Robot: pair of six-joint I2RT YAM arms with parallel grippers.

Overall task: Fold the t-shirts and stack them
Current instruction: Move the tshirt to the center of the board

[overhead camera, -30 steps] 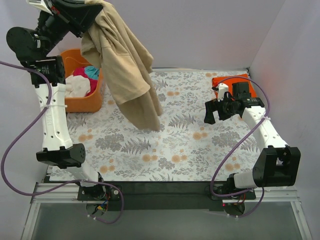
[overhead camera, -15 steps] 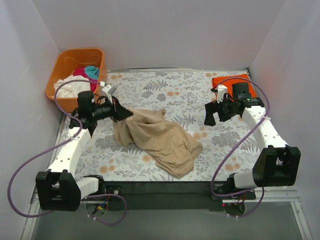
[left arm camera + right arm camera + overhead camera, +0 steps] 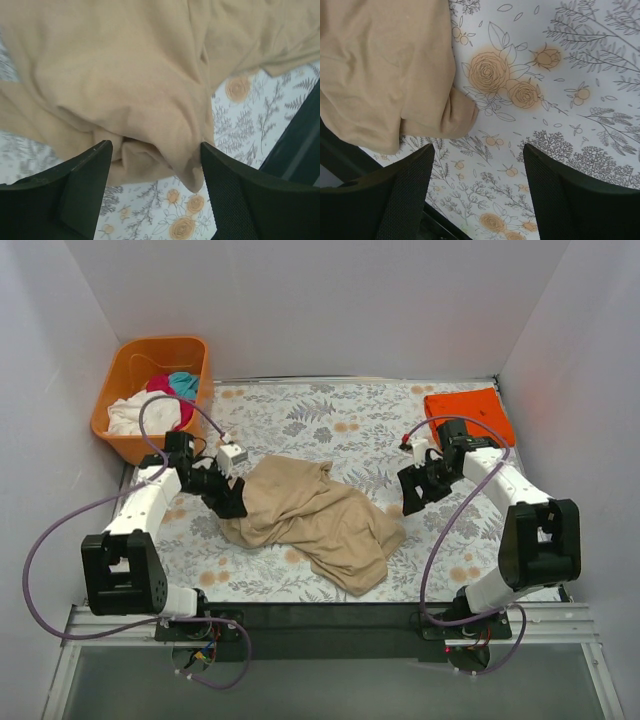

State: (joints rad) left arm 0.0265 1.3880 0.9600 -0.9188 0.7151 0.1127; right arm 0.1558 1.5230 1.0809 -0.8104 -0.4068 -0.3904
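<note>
The tan shirt (image 3: pixel 312 518) lies in a rumpled heap in the middle of the table (image 3: pixel 455 545), folds piled on folds, one flap reaching toward the near edge. The left claw (image 3: pixel 229 502) sits at the heap's left side, released, jaws wide apart. Its wrist camera shows the left claw (image 3: pixel 155 167) hovering over a thick roll of cloth without pinching it. The right claw (image 3: pixel 414 490) hovers just beside the shirt's right edge, also released. From its own camera the right claw (image 3: pixel 478 175) has only the flowered table between its jaws, the shirt's corner off to one side. The danger is a blind pinch: closing on that roll would likely catch several layers at once, and the shirt would lift as a knot, not spread flat. A hard pull toward the near side could drag the front flap off the table. The orange shirt (image 3: pixel 468 406) waits folded in the far right corner, and more shirts sit in the basket (image 3: pixel 160 342) at far left.
</note>
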